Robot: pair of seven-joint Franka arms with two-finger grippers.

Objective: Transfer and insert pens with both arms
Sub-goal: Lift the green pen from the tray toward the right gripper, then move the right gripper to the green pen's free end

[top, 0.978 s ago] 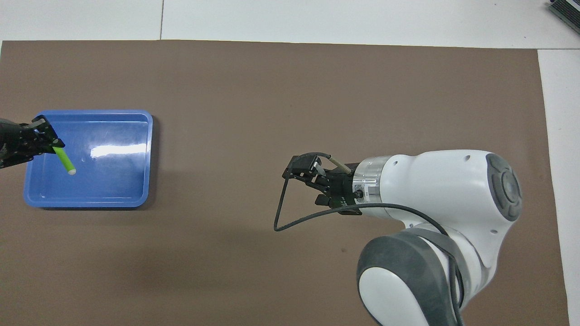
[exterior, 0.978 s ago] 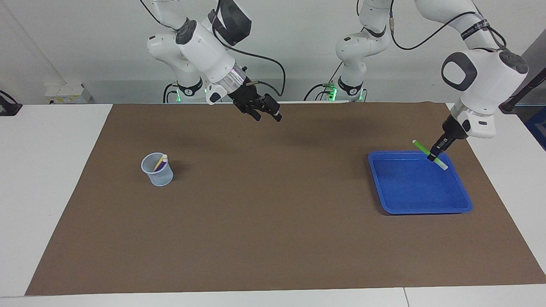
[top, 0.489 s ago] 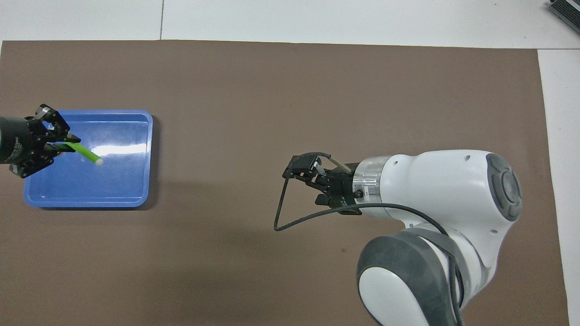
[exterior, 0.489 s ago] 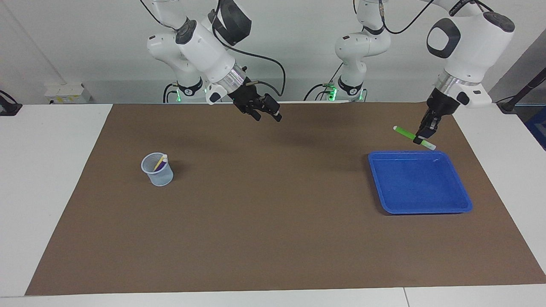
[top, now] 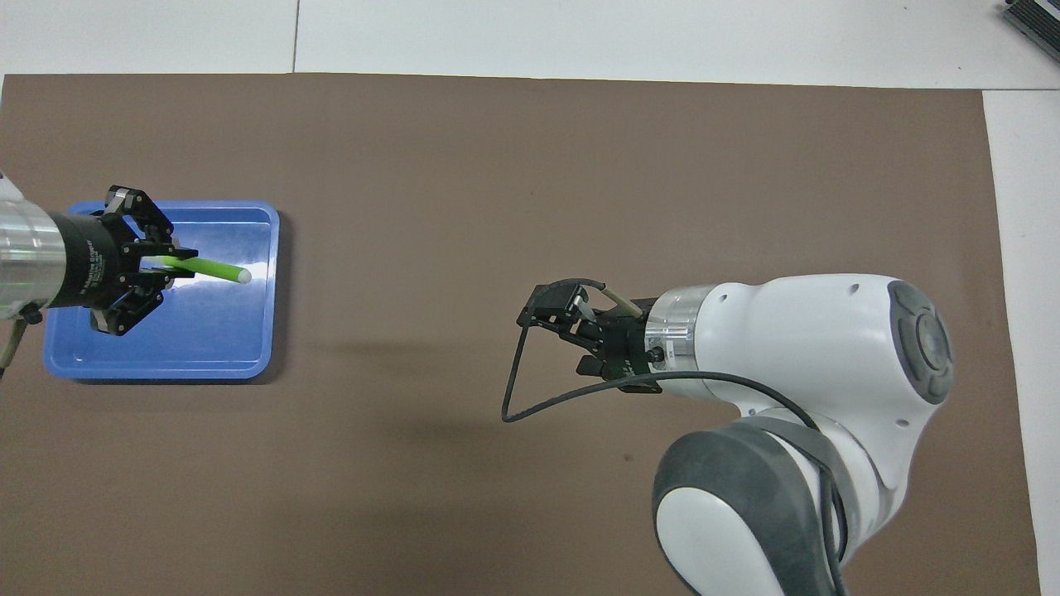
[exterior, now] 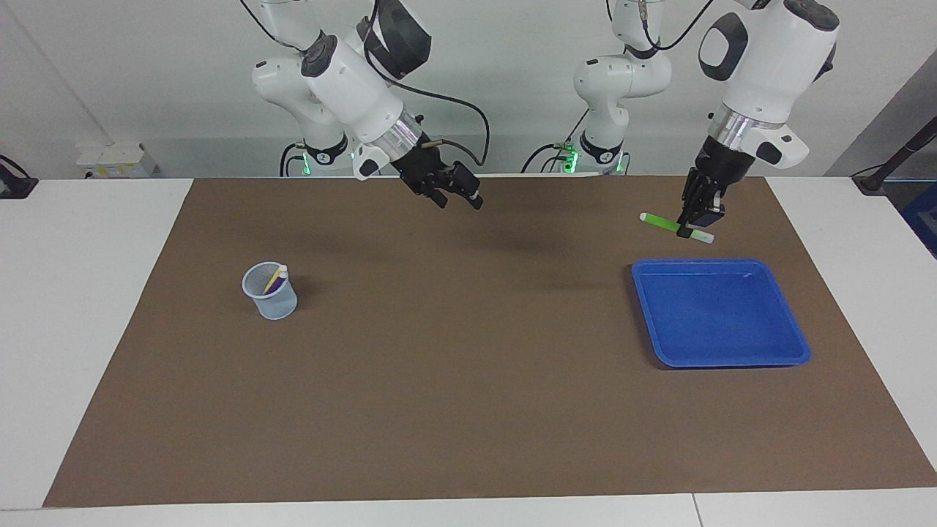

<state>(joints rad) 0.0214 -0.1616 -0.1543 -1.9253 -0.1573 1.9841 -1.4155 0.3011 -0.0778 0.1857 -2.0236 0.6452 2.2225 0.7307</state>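
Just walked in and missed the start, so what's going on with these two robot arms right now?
The left gripper is shut on the green pen, holding it in the air near the blue tray. The right gripper waits open above the brown mat. The yellow pen and purple pen stand in the cup.

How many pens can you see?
3. The green pen is in the left gripper, up in the air by the blue tray. The yellow pen and purple pen stand in the cup.
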